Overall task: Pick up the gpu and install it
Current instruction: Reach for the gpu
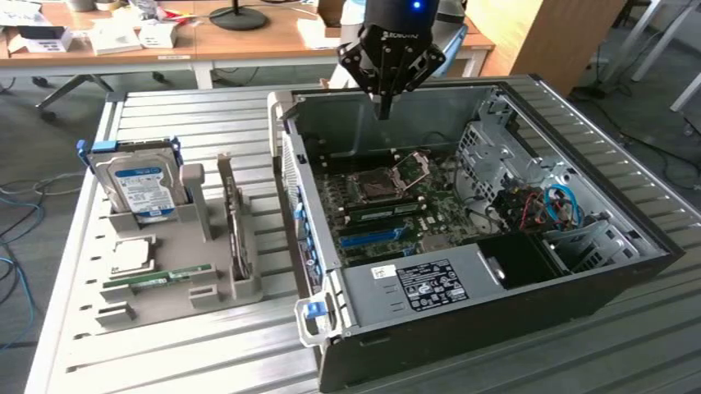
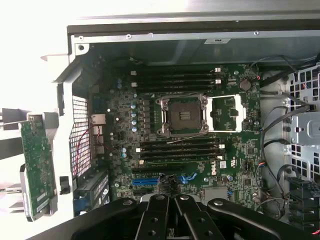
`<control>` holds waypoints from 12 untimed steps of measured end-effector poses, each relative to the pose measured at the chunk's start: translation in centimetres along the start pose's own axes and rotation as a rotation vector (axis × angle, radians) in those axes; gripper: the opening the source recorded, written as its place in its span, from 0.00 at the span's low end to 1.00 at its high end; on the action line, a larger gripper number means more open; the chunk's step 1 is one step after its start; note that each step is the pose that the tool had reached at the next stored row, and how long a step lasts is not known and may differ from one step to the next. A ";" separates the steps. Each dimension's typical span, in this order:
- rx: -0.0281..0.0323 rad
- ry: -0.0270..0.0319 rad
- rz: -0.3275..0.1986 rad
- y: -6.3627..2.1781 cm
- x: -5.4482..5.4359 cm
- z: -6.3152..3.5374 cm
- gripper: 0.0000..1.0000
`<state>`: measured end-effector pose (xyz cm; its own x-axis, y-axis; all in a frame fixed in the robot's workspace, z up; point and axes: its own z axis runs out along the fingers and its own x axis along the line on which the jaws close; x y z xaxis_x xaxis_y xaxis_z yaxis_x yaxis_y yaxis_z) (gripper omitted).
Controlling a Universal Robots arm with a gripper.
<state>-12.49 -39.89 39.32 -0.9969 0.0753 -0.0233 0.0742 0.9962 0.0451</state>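
Gripper (image 1: 383,111) fingers are pressed together and hold nothing. It hangs over the far end of the open computer case (image 1: 493,328), above the motherboard (image 1: 383,205). At 8 o'clock from it in the exterior view, well outside the case, the gpu (image 1: 233,220) stands on edge in the grey holder (image 1: 208,291), probably to leave its top edge free to grasp. The hard drive (image 1: 140,185) stands at 9 o'clock of the gpu.

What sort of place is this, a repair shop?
Probably a robotics lab or workshop inside an office: an opened computer case sits on a slatted metal table, parts stand in a grey rack beside it, and wooden office desks lie behind.
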 end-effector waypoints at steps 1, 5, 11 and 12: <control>0.0001 0.0000 0.000 -0.01 0.2 0.00 0.11; 0.0001 0.0000 0.000 -0.07 0.9 -0.02 0.11; 0.0001 0.0000 0.001 -0.19 2.5 -0.03 0.11; 0.0000 0.0000 0.001 -0.21 2.8 -0.03 0.11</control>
<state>-15.33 -39.88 39.27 -0.9968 0.0761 -0.0233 0.0750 0.9962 0.0451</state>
